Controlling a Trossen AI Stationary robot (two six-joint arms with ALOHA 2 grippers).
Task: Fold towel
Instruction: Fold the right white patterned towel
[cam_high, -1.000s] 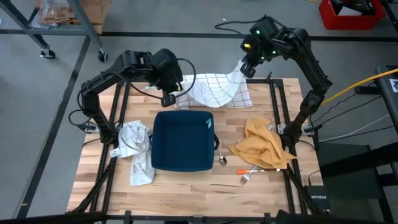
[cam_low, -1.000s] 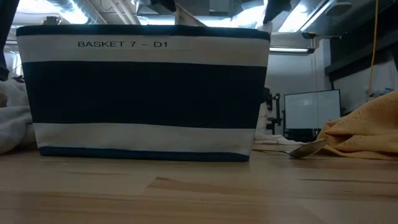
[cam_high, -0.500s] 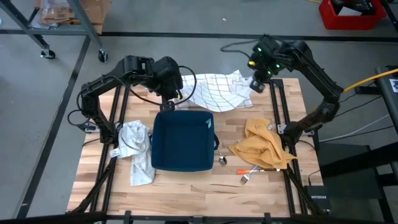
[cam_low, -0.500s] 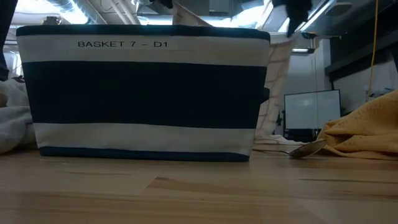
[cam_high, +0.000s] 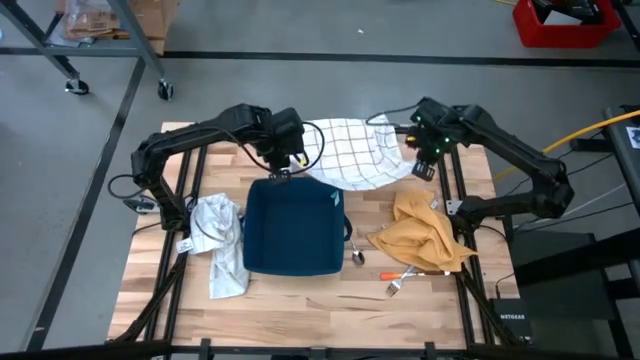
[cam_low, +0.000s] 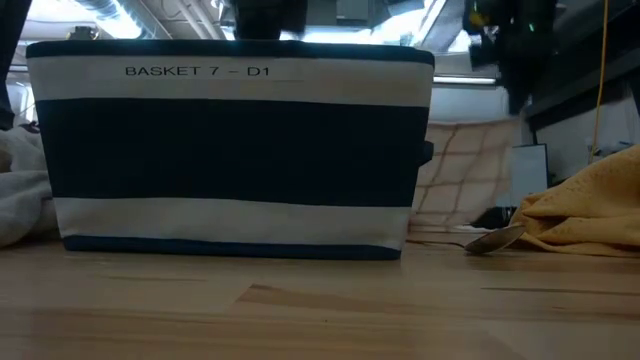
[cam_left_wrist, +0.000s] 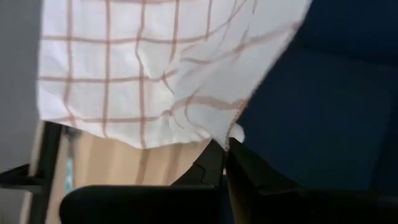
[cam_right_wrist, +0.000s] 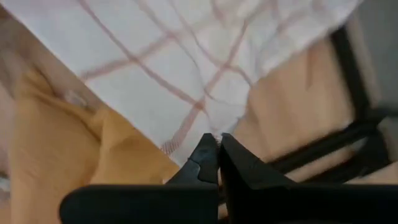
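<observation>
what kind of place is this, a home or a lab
Most likely a robotics lab or workshop: a concrete floor, a table framed in metal rails, a labelled basket, and a monitor behind.

The basket (cam_high: 292, 226) sits mid-tabletop (cam_high: 300, 288), the towel (cam_high: 350, 152) behind it between my arms. One cloth (cam_high: 222, 240) lies left of the basket, another (cam_high: 425, 232) right, a spoon (cam_high: 357, 256) between.

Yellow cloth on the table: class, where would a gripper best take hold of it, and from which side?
Probably the raised top fold of the yellow cloth, from above: it lies crumpled, so a ridge stands up there, away from the fork and spoon.
</observation>
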